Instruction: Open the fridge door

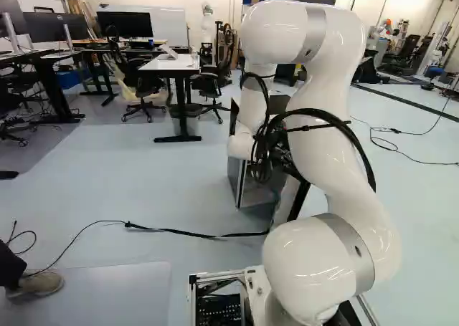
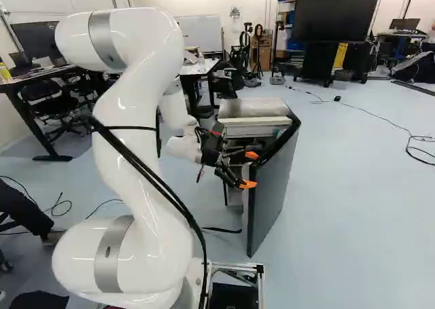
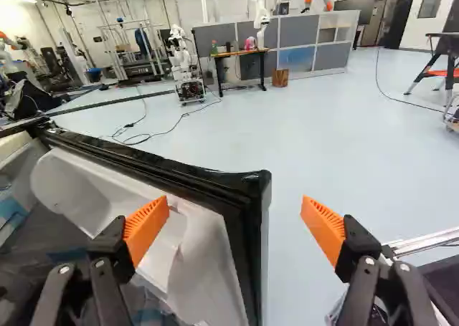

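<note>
In the right base view my gripper (image 2: 250, 170) is at the near upper edge of the fridge door (image 2: 274, 190), which stands swung out from the small fridge (image 2: 253, 110). The wrist view shows the gripper (image 3: 235, 226) open, its orange-padded fingers wide apart. The door's black-trimmed corner (image 3: 247, 197) lies between them, with one finger over the white inner shelves (image 3: 204, 258) and the other beyond the outer face. Neither pad visibly grips the door. In the left base view my arm hides most of the fridge and the gripper.
A dark cable (image 1: 193, 233) runs across the floor toward the base. A white table (image 1: 172, 64) and office chairs stand farther back. A large screen on a stand (image 2: 336, 13) is beyond the fridge. The wrist view shows another robot (image 3: 184, 64) near grey partitions (image 3: 297, 43).
</note>
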Robot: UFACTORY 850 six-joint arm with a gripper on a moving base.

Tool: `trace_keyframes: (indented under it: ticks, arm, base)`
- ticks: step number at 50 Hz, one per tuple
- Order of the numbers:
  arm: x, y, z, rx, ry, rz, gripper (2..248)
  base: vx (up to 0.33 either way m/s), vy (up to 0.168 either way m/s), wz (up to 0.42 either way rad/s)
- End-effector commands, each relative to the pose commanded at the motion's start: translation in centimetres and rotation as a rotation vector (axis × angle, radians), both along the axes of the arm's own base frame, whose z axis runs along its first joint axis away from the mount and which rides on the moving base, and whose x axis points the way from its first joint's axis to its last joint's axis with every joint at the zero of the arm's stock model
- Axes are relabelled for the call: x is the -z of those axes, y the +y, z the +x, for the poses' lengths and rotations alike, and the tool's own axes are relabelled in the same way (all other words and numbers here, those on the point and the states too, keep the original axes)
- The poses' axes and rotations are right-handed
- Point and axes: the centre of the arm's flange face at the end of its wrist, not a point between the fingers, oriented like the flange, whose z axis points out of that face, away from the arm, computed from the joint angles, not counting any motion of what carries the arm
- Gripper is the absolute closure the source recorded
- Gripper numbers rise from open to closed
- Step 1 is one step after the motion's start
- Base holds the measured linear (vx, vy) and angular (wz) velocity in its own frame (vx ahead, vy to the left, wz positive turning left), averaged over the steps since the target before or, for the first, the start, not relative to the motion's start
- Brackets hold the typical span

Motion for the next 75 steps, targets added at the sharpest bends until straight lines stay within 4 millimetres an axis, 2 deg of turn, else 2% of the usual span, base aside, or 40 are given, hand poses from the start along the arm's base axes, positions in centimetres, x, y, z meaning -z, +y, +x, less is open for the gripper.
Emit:
trace_keyframes:
  ticks: [32,75]
  arm:
    - [-0.3,-7.6,0.7,0.186,-0.036,-0.007,3]
    - [-0.9,-18.9,1.7,0.427,-0.125,-0.021,3]
  base:
    - [0.0,0.0,0.0]
    - [0.0,0.0,0.0]
